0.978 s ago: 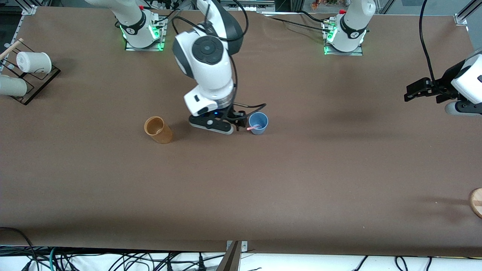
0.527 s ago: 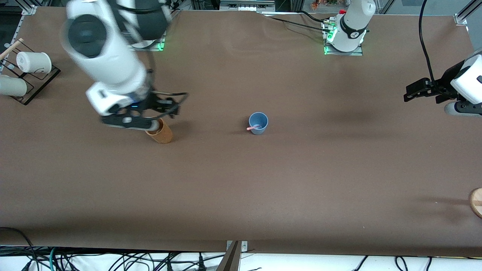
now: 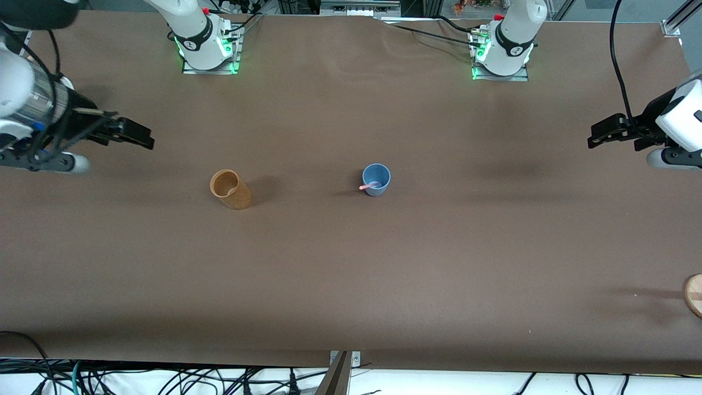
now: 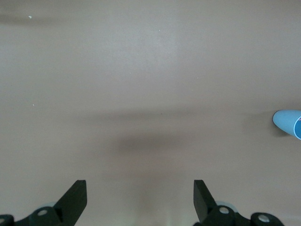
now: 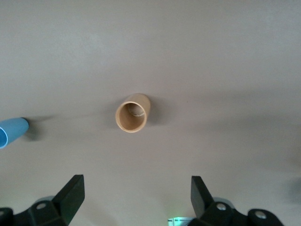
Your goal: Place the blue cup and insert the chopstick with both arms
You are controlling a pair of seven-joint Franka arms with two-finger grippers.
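The blue cup (image 3: 376,180) stands upright near the middle of the table (image 3: 351,285) with the chopstick (image 3: 369,186) leaning inside it, one end over the rim; only the front view shows the stick. The tan cup (image 3: 230,189) stands well apart, toward the right arm's end. The right gripper (image 3: 129,134) hangs over that end, fingers apart, empty; its wrist view looks down into the tan cup (image 5: 132,113). The left gripper (image 3: 609,131) waits over the left arm's end, fingers spread, its wrist view catching only the blue cup's (image 4: 289,123) edge
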